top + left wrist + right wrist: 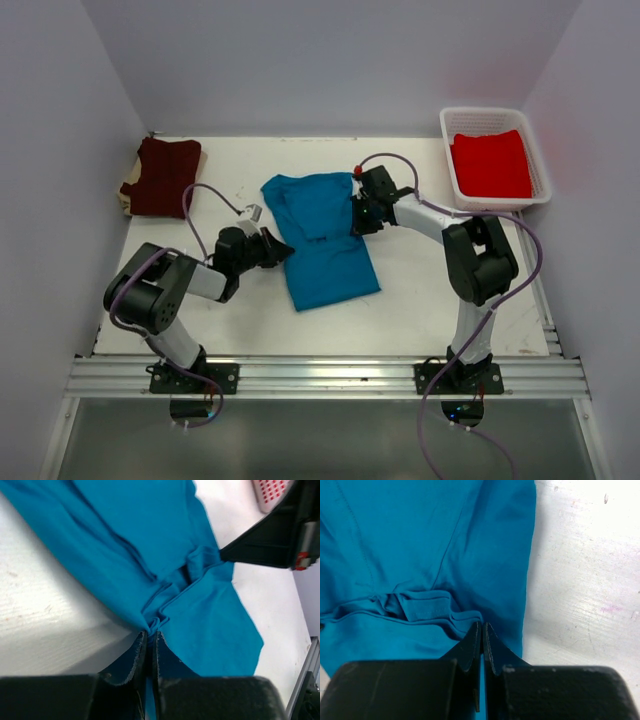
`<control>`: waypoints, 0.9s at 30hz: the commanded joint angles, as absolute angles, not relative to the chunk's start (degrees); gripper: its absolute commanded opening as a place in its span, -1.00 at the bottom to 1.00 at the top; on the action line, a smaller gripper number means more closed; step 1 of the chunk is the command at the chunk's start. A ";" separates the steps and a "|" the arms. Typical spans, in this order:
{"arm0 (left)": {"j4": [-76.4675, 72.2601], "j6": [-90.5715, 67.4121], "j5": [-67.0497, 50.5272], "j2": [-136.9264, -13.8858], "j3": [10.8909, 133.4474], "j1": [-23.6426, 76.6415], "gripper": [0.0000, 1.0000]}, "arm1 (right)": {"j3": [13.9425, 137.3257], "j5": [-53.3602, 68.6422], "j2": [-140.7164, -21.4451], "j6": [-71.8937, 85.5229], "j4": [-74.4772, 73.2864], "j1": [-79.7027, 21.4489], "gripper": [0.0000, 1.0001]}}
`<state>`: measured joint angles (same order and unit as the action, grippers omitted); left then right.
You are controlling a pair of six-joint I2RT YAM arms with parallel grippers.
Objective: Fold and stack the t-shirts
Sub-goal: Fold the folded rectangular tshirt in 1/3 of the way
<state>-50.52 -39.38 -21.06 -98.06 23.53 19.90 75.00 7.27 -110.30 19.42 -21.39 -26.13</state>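
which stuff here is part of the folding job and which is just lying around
Job:
- teal shirt, pinched by the left gripper and the right gripper
- maroon shirt, far left corner
- red shirt, lying in the basket

Just there:
- basket
- table

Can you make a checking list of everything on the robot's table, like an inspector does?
Surface: white table, with faint marks.
Job's things: teal shirt spread mid-table; maroon shirt at far left; red shirt inside the basket.
Clutter: basket only, far right corner.
End effectors: left end effector shut on teal shirt's left edge; right end effector shut on its right edge.
Cables: purple cables loop off both arms.
Surroundings: plain walls; metal rail at the near edge.
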 commanded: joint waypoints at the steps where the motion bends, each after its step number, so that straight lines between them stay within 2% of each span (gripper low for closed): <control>1: -49.14 -37.62 -20.75 -91.94 23.99 19.60 -1.00 | 76.55 8.70 -109.07 19.42 -20.13 -25.66 -1.00; 6: -47.02 -37.44 -20.39 -87.63 24.70 19.69 -1.00 | 75.50 8.44 -106.79 19.60 -20.21 -25.66 -1.00; 20: -48.96 -39.63 -22.15 -88.51 25.75 20.92 -1.00 | 71.72 5.28 -98.88 19.51 -21.45 -25.66 -1.00; 27: -34.84 -38.06 -16.54 -79.55 28.38 24.17 -1.00 | 70.84 5.71 -98.35 19.42 -21.36 -25.58 -1.00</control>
<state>-40.49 -39.38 -19.86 -84.47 25.32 22.46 71.22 6.55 -101.03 19.44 -21.91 -25.87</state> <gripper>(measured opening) 0.072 0.014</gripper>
